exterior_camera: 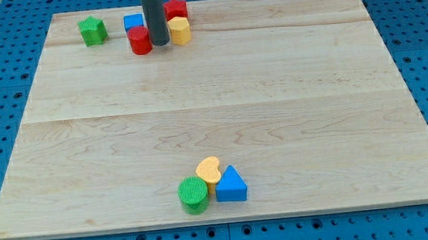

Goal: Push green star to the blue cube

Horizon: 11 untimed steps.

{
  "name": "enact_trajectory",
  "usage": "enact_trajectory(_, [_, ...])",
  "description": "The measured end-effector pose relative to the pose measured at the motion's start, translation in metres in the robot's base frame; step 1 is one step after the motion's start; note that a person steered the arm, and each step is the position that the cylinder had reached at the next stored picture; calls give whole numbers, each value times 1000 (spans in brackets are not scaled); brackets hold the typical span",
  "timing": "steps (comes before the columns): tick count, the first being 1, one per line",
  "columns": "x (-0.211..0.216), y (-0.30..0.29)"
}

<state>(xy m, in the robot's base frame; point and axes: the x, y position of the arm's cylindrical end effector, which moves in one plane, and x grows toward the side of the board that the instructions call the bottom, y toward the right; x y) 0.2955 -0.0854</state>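
Observation:
The green star (93, 29) sits near the top left corner of the wooden board (214, 120). The blue cube (133, 22) stands a short way to its right, apart from it, touching a red cylinder (140, 41). My tip (160, 43) is the lower end of the dark rod, just right of the red cylinder and left of a yellow block (180, 30). A red star (176, 8) lies behind the yellow block. The tip is well right of the green star and does not touch it.
Near the view's bottom centre a green cylinder (193, 194), a yellow heart (208, 169) and a blue triangle (231, 185) cluster together. A blue perforated table surrounds the board.

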Motion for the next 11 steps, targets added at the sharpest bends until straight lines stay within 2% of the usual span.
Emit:
enact_trajectory(1, [22, -16])
enact_trajectory(2, [21, -71])
enact_trajectory(4, [-16, -204])
enact_trajectory(5, [-40, -210])
enact_trajectory(7, [1, -189])
enact_trajectory(8, [-14, -189])
enact_trajectory(10, [-24, -113])
enact_trajectory(11, [-28, -94])
